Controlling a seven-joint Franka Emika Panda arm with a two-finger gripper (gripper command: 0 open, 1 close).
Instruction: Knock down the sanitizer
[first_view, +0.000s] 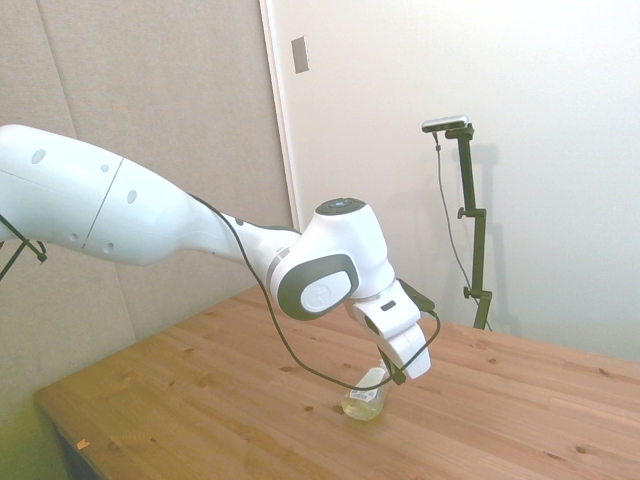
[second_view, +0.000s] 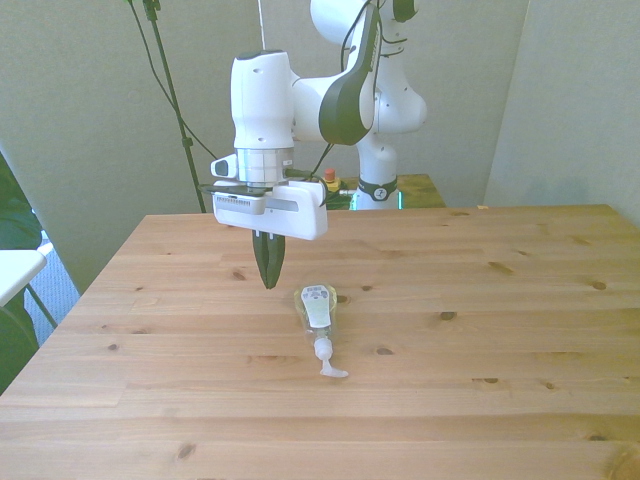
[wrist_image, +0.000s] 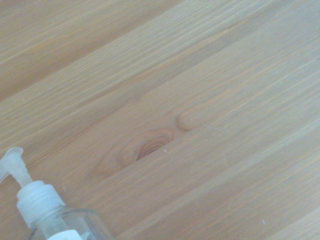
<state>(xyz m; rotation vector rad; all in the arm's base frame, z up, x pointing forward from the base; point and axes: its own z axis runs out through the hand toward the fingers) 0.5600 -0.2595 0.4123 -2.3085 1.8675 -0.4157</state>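
The sanitizer (second_view: 318, 312) lies flat on its side on the wooden table (second_view: 500, 400), a small clear bottle with a white pump top pointing toward the camera in the front view. A little yellowish liquid shows in the sanitizer (first_view: 364, 399) in the side view, partly behind the arm's hand. My gripper (second_view: 268, 281) hangs just above the table, a short way to the front view's left of the bottle, fingers shut together and holding nothing. In the wrist view the sanitizer (wrist_image: 42, 205) shows its white pump and clear shoulder at the picture's edge.
The table's edge runs along the front view's left, with a white surface (second_view: 15, 270) and a dark green shape beyond it. A small stand with a red-topped item (second_view: 330, 183) sits behind the table near the robot's base.
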